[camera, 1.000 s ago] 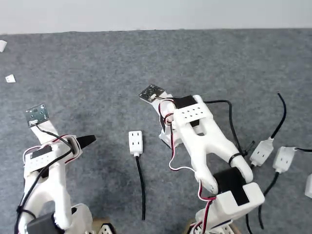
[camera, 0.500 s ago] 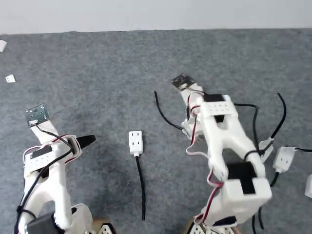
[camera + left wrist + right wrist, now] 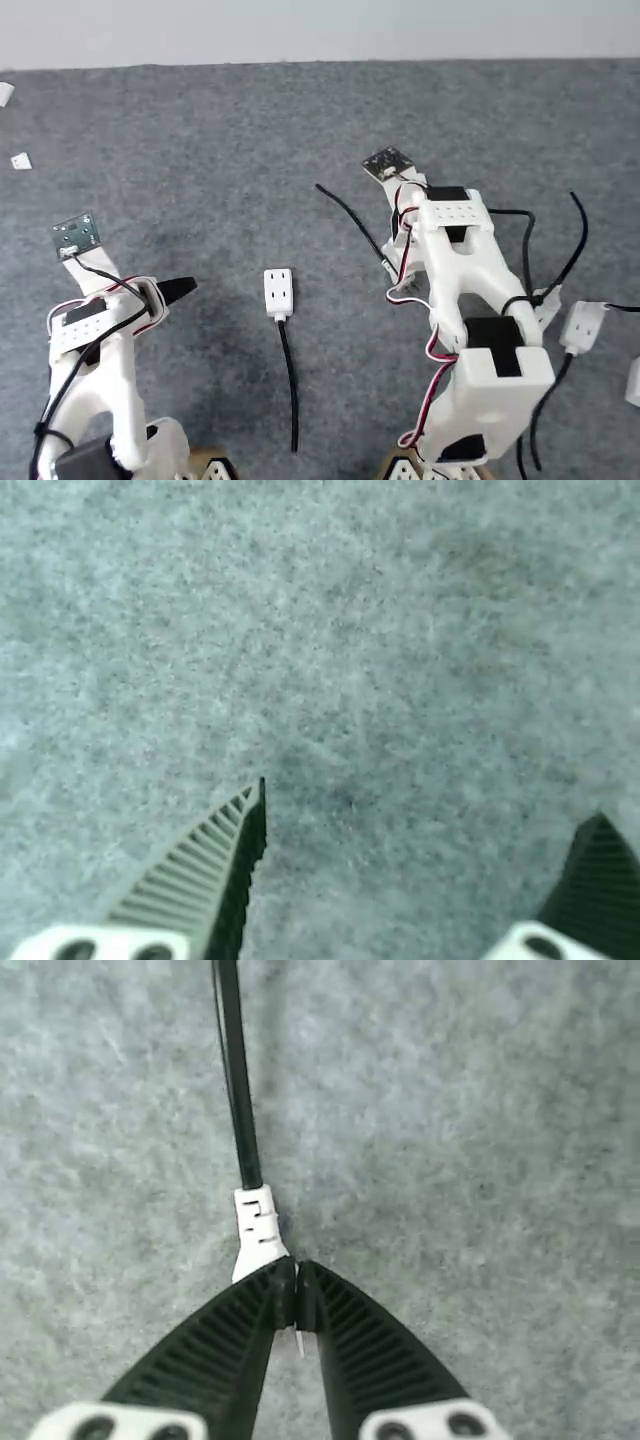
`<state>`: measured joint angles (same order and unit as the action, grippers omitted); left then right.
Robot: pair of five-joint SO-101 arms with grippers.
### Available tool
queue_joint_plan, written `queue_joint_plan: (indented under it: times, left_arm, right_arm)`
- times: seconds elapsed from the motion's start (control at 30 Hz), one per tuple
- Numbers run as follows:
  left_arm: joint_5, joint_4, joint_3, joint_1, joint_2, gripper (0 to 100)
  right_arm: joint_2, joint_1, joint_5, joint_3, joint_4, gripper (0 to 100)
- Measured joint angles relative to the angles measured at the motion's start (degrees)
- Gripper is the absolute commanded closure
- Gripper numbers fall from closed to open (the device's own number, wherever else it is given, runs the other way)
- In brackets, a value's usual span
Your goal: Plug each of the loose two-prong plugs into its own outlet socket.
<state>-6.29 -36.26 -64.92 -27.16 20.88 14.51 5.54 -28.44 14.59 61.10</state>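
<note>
High view: your right arm (image 3: 460, 270) has swung away from the centre outlet (image 3: 277, 288) over the past second. It now stands to that outlet's right, well apart, trailing a black cord (image 3: 348, 215) across the grey mat (image 3: 200, 130). Your left arm (image 3: 100, 340) has not moved, and the centre outlet, a small white block on its own black lead (image 3: 289, 385), lies where it lay.

Right wrist view: the right gripper (image 3: 296, 1266) is clenched on the plug (image 3: 257, 1228), a small white body with moulded ridges. It is pinched at one end between black, ribbed fingers that taper to points. The cord runs straight out from the plug's other end over the mat.

Left wrist view: the left gripper (image 3: 428, 810) hangs released, its two ribbed black fingers wide apart above the mat's felt-like pile.

A second outlet (image 3: 583, 325), also white, lies to the right of the right arm.
</note>
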Motion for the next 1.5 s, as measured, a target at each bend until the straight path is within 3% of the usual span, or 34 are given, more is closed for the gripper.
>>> queue_joint_plan:
  times: [0.23, 0.8, 1.17, 1.37, 1.5]
  left_arm:
    - [0.0, 0.0, 0.0, 0.0, 0.0, 56]
    - [0.0, 0.0, 0.0, 0.0, 0.0, 56]
    - [0.0, 0.0, 0.0, 0.0, 0.0, 56]
    - [0.0, 0.0, 0.0, 0.0, 0.0, 56]
    - [0.0, 0.0, 0.0, 0.0, 0.0, 56]
  right_arm:
    - [-3.4, 3.0, -0.1, 0.0, 0.0, 84.3]
    - [2.6, 6.8, -1.6, -0.1, -0.4, 84.4]
    - [4.8, 5.2, -3.1, -2.8, -0.8, 85.0]
    - [6.9, 4.3, -6.0, -5.0, -0.8, 99.1]
    - [7.0, 4.2, -7.3, -5.1, -0.8, 99.1]
